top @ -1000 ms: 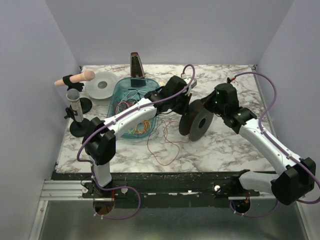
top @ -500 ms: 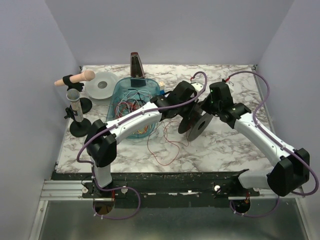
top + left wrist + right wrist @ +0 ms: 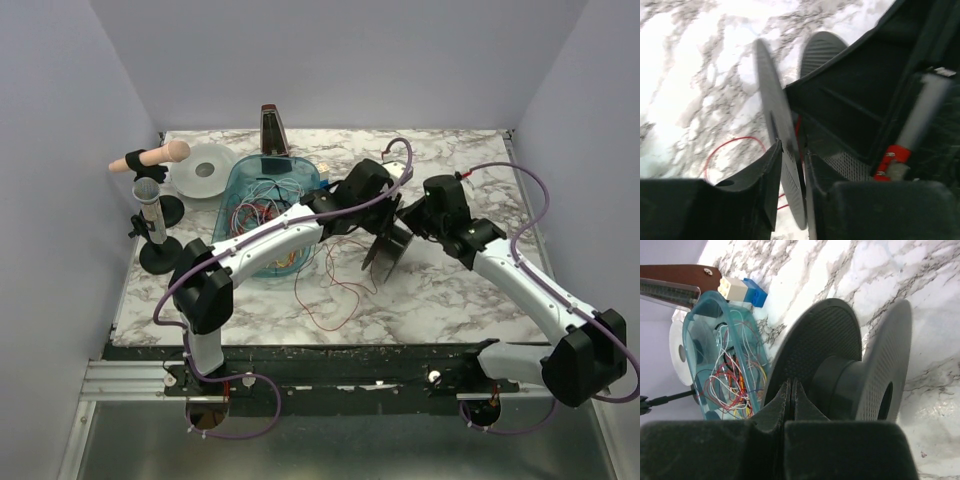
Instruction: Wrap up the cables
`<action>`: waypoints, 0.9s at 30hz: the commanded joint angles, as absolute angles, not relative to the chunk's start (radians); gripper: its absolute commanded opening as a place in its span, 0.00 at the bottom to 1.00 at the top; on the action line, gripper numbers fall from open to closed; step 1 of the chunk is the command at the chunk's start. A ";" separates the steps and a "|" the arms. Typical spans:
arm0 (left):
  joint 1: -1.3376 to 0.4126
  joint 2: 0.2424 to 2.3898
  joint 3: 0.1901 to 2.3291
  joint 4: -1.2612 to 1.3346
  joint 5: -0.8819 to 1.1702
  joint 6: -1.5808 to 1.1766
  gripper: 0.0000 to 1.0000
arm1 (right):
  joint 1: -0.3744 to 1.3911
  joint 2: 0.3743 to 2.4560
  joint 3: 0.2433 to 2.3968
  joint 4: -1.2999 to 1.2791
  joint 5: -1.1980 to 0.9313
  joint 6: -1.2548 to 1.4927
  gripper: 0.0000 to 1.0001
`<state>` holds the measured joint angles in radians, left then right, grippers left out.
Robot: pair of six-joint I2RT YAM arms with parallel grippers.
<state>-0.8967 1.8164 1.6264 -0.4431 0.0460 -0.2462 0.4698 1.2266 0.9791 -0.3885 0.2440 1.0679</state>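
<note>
Top view. At frame centre, a black spool (image 3: 385, 250), held tilted above the marbled table (image 3: 460, 290). Just above it, the left tool (image 3: 390, 222), reaching in from the lower left, close against the spool's upper rim. To its right, the right tool (image 3: 412, 218), coming in from the lower right and also at the spool. Left of centre, a clear blue bin (image 3: 232, 190) holding the cables (image 3: 262, 215), a tangle of red, yellow and white. Below the bin, a loose red cable (image 3: 332, 322) looping over the table toward the spool. Behind the bin, an upright brown case (image 3: 272, 130); in the upper left, a white reel (image 3: 205, 170) lying flat beside two black stands (image 3: 160, 255).

Left wrist view. Blurred. Fingers (image 3: 765, 190) at the bottom edge, slightly spread, with the thin rim of one spool flange in the gap between them; cannot tell whether pressing on it. Left of the flange, a curve of the loose red cable on the table.

Right wrist view. Fingers (image 3: 775, 410) pressed together at the lower centre, tips right at the textured face of the near flange, nothing visible between them. Spool filling centre and right. Bin at left with the cables inside, and a blue block (image 3: 754, 292) and beige block (image 3: 732, 287) just above its rim.
</note>
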 commanded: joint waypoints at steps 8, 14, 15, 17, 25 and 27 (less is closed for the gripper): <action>-0.862 1.819 1.572 -0.308 0.175 -0.298 0.40 | 0.472 1.278 0.936 -0.463 0.250 1.112 0.01; -0.861 1.821 1.529 -0.302 0.175 -0.261 0.43 | 0.474 1.272 0.960 -0.465 0.229 1.100 0.01; -0.861 1.821 1.529 -0.302 0.157 -0.243 0.45 | 0.474 1.269 0.960 -0.465 0.224 1.114 0.01; -0.862 1.819 1.526 -0.305 0.120 -0.194 0.49 | 0.474 1.258 0.956 -0.459 0.213 1.152 0.01; -0.861 1.809 1.502 -0.311 0.104 -0.098 0.63 | 0.474 1.246 0.999 -0.477 0.227 1.212 0.01; -0.856 1.786 1.471 -0.301 0.126 -0.106 0.66 | 0.474 1.236 0.990 -0.486 0.241 1.245 0.01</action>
